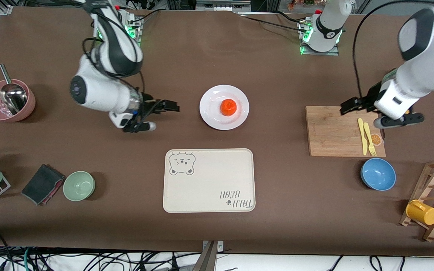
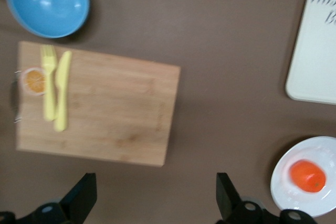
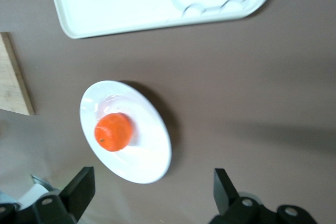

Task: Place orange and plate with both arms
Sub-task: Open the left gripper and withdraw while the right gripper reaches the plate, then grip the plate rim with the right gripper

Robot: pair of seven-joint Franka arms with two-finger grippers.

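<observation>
Your small round bright orange fruit [image 1: 228, 107] is sitting dead centre on the round glossy white plate [image 1: 206, 113], mid-worktop, at 12 o'clock from the cream bear-printed tray [image 1: 209, 180]. The right hand [image 1: 156, 116] hovers at the plate's 9 o'clock, fingers spread and empty. The left hand [image 1: 347, 106] is over the wooden cutting board [image 1: 333, 135], also spread wide. That plate looks slick and breakable, so pinch its rim; the orange will probably roll if you tilt it.

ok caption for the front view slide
Orange on the plate, both open tools, left and right, empty.
</observation>
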